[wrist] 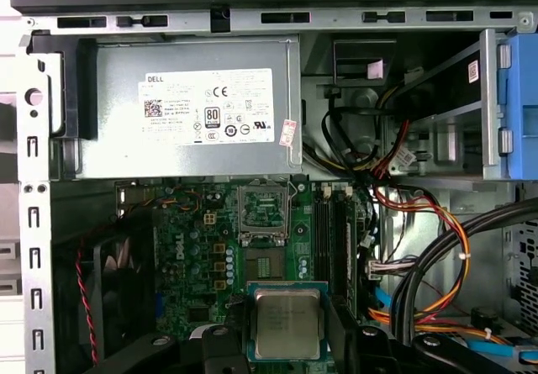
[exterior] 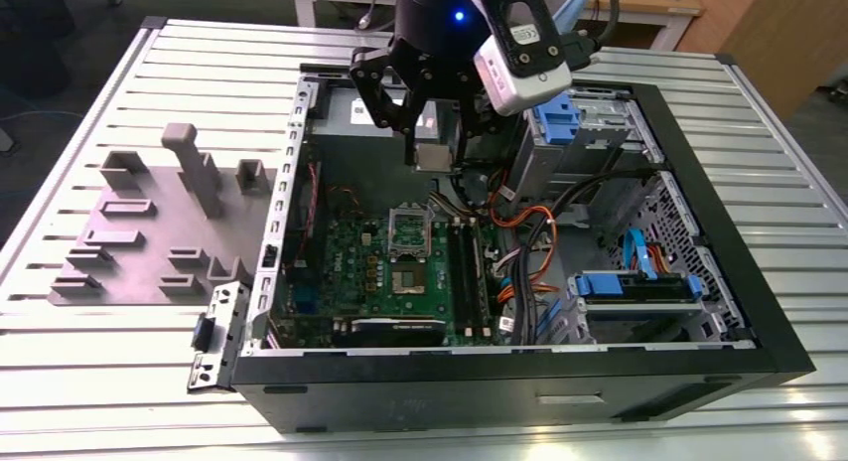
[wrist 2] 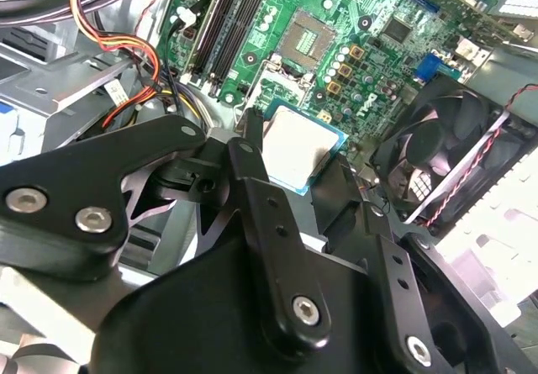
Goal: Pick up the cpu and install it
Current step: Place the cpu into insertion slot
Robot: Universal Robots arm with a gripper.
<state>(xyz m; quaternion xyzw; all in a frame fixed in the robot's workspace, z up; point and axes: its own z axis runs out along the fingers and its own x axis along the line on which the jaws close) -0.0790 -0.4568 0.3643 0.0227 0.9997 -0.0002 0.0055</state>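
— Where is the cpu [wrist: 287,323]?
— Between the fingers of the gripper [wrist: 287,334], pinched by two opposite edges, its metal top facing the wrist cameras. It hangs inside the open computer case [exterior: 530,377], above the green circuit board [wrist: 193,256] and clear of it.
— Anything hidden?
— In the exterior view the arm's black body covers the case's far end, and the chip is a small pale square half lost among the fingers. In the second wrist view the black linkage covers one corner of it.
— What does the case hold?
— The board, a grey power supply [wrist: 185,113], a black fan [wrist 2: 445,155], orange and black cables [wrist: 420,248] and blue drive brackets [exterior: 636,287]. The moulded plate [exterior: 146,232] lies outside, on the slatted table [exterior: 106,382].
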